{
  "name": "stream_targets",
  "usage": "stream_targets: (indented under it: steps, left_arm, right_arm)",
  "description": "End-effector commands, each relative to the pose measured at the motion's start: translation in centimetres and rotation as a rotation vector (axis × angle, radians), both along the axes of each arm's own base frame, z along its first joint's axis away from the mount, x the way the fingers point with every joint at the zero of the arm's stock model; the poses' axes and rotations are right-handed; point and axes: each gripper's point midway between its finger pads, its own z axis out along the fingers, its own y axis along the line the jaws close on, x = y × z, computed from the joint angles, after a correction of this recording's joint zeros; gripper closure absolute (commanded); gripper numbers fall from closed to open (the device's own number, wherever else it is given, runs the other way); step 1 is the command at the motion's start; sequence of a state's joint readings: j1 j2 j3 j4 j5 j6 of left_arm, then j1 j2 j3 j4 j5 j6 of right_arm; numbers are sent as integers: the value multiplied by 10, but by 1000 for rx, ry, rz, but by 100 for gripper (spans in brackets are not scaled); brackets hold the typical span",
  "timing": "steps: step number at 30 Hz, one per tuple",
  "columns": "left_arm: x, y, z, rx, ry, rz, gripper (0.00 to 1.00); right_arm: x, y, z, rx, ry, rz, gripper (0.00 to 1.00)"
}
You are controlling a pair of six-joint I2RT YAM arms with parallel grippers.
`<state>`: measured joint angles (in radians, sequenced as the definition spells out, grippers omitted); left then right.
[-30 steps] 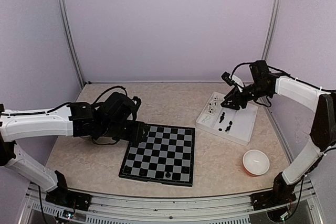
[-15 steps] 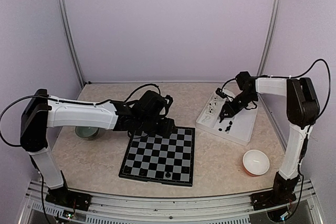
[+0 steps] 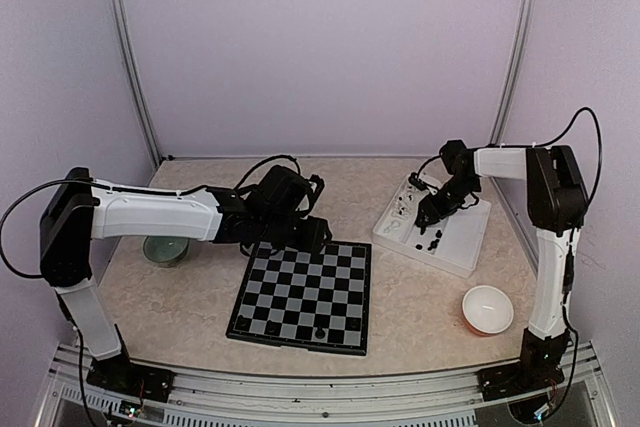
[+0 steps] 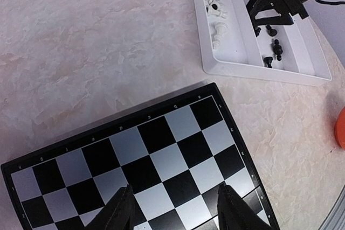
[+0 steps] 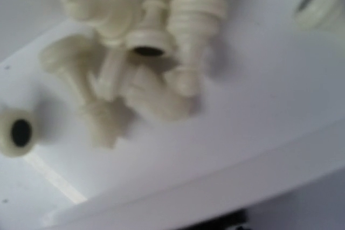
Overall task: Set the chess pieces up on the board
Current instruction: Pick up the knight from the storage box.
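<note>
- Left gripper [image 4: 175, 213]: jaws apart with nothing between them. It hovers over the far corner of the chessboard [image 4: 161, 154], bottom centre of its wrist view.
- Right gripper [image 3: 432, 213]: down in the white compartment tray [image 3: 462, 247], centre right of the overhead view. Its jaws are at least partly open, but I cannot tell whether they are moving. Its own camera shows only a heap of white pieces [image 5: 151, 74].
- Black chess pieces: a few stand along the board's near row [image 3: 320, 331]. Others lie loose in the tray [image 4: 272, 52], in the compartment beside the white ones.
- Risk: closing over the white heap would likely take a wrong-colour piece, or two tangled together.
- Risk: a sideways push could slide the tray.
- Risk: if the left fingers drop, they could shove the board and topple the standing pieces.
</note>
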<state>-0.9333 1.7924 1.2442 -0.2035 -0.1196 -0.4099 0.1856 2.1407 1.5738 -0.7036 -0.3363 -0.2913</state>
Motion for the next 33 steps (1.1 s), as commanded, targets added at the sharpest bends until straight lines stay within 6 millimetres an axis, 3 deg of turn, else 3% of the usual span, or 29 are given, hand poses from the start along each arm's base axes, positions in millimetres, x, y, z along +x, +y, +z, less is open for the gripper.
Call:
stream_targets:
  steps: [1,13,22,26,33]
  left_arm:
    - [-2,-2,4,-24,-4,-14,47]
    - [-2,-3,4,-30,2,-14,47]
    - [-6,-2,2,-34,13,-14,47]
    - [-4,-6,14,-58,-4,-20,47]
    - [4,-31,47,-154,-40,-68,47]
  right_arm:
    - [-9,-7,-18,-65,50,-23,50]
    - [-35,-13,-5,-132,9,5,58]
    - [-37,-11,-7,-130,18,13,88]
    - [-36,-13,13,-135,-32,15,92]
    - [-45,-4,70,-53,-167,62,95]
